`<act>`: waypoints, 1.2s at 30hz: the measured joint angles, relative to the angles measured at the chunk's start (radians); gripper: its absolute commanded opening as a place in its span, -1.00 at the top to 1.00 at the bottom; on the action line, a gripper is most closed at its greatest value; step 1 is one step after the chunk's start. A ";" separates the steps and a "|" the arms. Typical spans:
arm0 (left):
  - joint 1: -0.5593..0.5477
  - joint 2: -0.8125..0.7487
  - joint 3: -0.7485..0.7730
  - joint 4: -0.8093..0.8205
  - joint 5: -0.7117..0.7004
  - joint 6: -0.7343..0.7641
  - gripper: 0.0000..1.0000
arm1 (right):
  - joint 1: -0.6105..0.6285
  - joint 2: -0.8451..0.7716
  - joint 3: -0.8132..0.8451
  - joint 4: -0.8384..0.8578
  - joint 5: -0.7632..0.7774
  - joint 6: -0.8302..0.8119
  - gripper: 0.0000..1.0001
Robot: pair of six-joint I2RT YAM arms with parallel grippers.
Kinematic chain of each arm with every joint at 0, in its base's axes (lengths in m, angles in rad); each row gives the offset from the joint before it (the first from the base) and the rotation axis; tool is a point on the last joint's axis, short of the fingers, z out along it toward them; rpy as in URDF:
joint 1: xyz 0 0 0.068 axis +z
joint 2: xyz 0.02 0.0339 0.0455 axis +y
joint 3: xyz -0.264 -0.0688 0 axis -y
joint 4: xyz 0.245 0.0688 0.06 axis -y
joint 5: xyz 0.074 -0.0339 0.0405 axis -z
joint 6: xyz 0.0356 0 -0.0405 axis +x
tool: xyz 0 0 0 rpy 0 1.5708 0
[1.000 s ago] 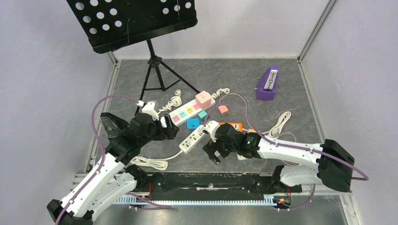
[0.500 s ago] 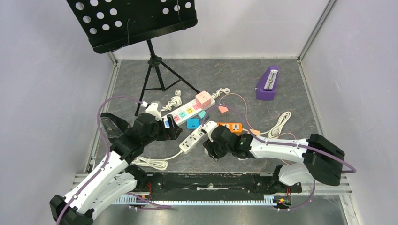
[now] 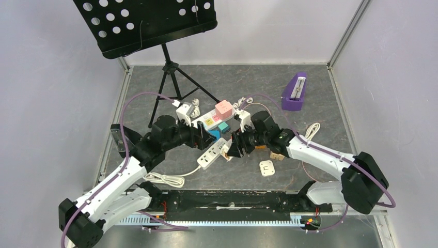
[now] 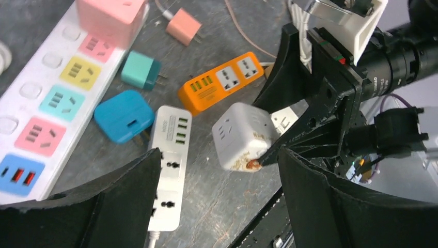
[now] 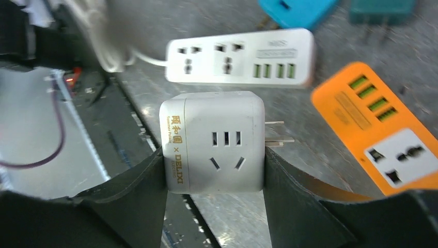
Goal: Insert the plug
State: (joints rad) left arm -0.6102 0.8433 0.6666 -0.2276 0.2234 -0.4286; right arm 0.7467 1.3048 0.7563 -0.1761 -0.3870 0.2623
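Clamping the white cube adapter [image 5: 206, 124] on 2 opposite sides, the right gripper [image 5: 213, 165] holds it just beside the white power strip [image 5: 240, 54]. Its prongs are exposed, which only the right wrist view shows. The left gripper [image 4: 218, 170] hangs spread wide, grasping nothing. The left wrist and top views show the multicoloured strip [image 4: 51, 98] farther back.

Your right hand [image 3: 229, 149] holds the cube plug [image 5: 212, 149] over the counter [image 3: 258, 82], just right of the far end of the short strip [image 3: 210, 154]. Long strip [image 4: 51, 103] lies behind both, with a cube adapter [image 3: 223, 108] seated on its right end. Music stand [image 3: 168, 82] back left, metronome [image 3: 294, 92] back right, well apart from your cluster.
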 measured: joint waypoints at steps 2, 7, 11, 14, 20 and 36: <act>-0.014 0.012 0.018 0.018 0.033 0.042 -0.77 | -0.010 -0.017 0.010 0.011 -0.082 -0.005 0.36; -0.019 0.056 0.062 0.013 0.127 0.070 -0.77 | -0.013 -0.060 0.010 0.018 -0.254 -0.085 0.39; -0.019 0.077 0.090 -0.016 0.183 -0.020 -0.77 | -0.012 -0.082 0.010 0.017 -0.317 -0.187 0.40; -0.019 0.082 0.093 -0.029 0.228 -0.143 -0.78 | -0.012 -0.106 0.013 0.017 -0.325 -0.280 0.40; -0.019 0.099 0.093 -0.027 0.277 -0.372 -0.81 | -0.012 -0.111 0.081 0.020 -0.343 -0.437 0.41; -0.011 0.173 0.027 0.052 0.279 -0.626 -0.82 | 0.011 -0.020 0.209 -0.074 -0.360 -0.640 0.65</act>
State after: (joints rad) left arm -0.6209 1.0164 0.6937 -0.1753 0.5026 -1.0546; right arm 0.7578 1.2846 0.9653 -0.2501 -0.7471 -0.3775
